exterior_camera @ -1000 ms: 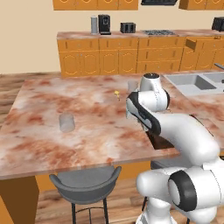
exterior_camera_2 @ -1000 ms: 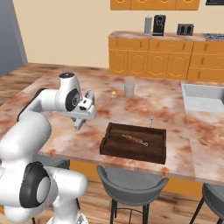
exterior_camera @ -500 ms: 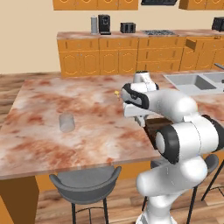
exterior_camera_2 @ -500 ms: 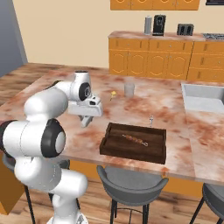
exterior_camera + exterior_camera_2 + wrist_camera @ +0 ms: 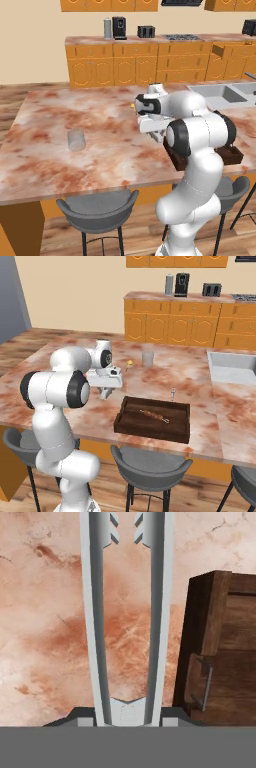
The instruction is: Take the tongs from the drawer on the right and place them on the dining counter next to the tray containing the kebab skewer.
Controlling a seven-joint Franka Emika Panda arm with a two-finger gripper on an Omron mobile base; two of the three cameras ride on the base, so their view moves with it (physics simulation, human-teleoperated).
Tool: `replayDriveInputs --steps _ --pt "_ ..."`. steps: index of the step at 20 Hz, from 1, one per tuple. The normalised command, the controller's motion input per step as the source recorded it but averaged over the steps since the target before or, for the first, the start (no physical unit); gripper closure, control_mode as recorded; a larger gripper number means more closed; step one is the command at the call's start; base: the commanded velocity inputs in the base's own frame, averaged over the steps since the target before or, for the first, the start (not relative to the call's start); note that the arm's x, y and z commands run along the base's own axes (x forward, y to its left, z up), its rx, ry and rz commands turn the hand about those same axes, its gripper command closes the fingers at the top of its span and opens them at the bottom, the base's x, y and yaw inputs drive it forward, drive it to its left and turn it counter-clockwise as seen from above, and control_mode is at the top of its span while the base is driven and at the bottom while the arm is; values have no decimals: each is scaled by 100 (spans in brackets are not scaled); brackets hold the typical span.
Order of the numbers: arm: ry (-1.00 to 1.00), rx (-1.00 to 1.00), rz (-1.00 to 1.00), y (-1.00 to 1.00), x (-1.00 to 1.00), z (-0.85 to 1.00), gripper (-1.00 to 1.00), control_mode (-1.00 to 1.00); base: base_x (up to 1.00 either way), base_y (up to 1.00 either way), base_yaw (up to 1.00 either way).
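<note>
My gripper (image 5: 127,716) is shut on the joined end of the tongs (image 5: 95,612). Their two slim grey arms reach away from the hand over the dining counter (image 5: 45,622). The dark brown tray (image 5: 220,637) lies just to the right of the tongs. From the right base view, the gripper (image 5: 106,389) hangs low over the counter (image 5: 65,356), a little left of the tray (image 5: 125,421), which holds the kebab skewer (image 5: 154,415). From the left base view, the gripper (image 5: 152,131) is beside the tray (image 5: 233,155), which my arm largely hides. A drawer (image 5: 223,49) stands pulled out in the back cabinets.
A clear glass tumbler (image 5: 76,140) stands on the counter's far side from the tray, seen also as tumbler (image 5: 147,358). A sink (image 5: 235,368) is sunk in the counter's right end. Grey stools (image 5: 150,468) line the near edge.
The arm has raised its elbow, swinging it over the counter. The gripper with the tongs has shifted a little toward the tray and dropped lower.
</note>
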Motion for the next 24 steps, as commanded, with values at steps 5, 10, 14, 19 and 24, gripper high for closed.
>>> replayDriveInputs --steps 5,10,14,19,24 --pt "0 1 0 -19 23 -54 100 -100 0 0 0" --pt "-13 0 0 0 1 -42 100 -100 0 0 0" --pt "-23 0 0 0 -1 -25 100 -100 0 0 0" --pt "-11 0 0 -8 -5 -21 100 -100 0 0 0" --pt "0 0 0 -12 -14 -17 100 -100 0 0 0"
